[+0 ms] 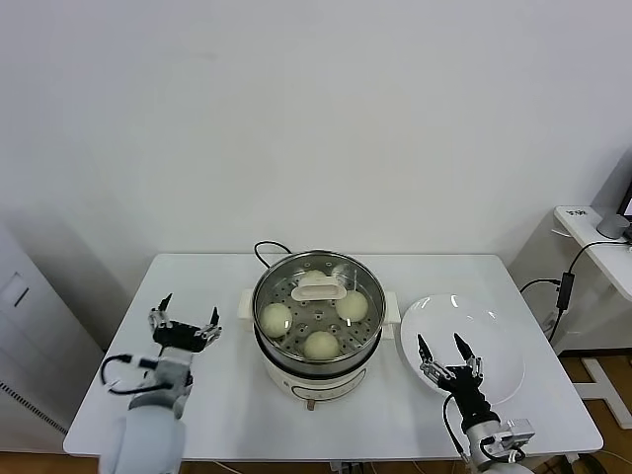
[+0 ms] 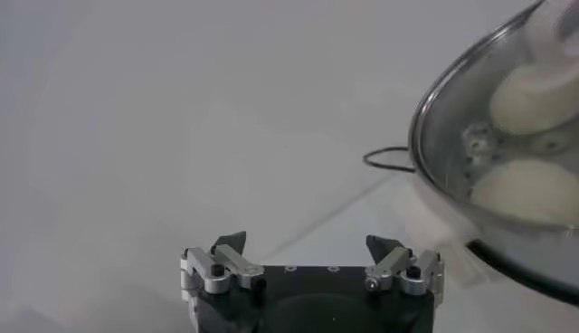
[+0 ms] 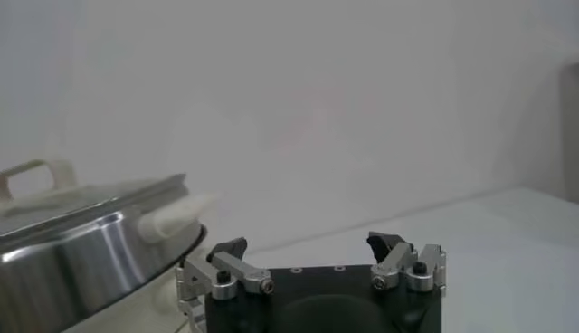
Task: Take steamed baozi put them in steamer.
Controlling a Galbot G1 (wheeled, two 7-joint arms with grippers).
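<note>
1. Head view shows the steamer (image 1: 318, 326) standing mid-counter with its glass lid (image 1: 318, 296) on top; through the lid, three steamed baozi (image 1: 321, 345) are plain on the perforated tray, at the robot's left, near and right sides.
2. A fourth pale dome seems to sit at the far side behind the lid's cream handle (image 1: 318, 289), but the handle and glare hide most of it, so I cannot be sure.
3. The white plate (image 1: 499, 341), just beside the steamer on the robot's right, shows no bun on it.
4. No bun lies loose on the counter (image 1: 227, 415) in any view.
5. My judgement: the loading looks finished or nearly so, with buns in the steamer, lid on and plate bare; the only open point is the half-hidden fourth bun.
6. The left gripper (image 1: 185, 321) hangs above the counter to the robot's left of the steamer, apart from it.
7. Its fingers (image 2: 229, 244) are spread wide in the left wrist view, with nothing between them and touching nothing.
8. That same view catches the steamer's rim and two buns off to one side, well clear of the fingertips.
9. The right gripper (image 1: 444, 354) stands over the near edge of the plate, on the robot's right of the steamer.
10. Its fingers (image 3: 384, 244) are likewise wide apart and empty; they clear the plate and do not touch it.
</note>
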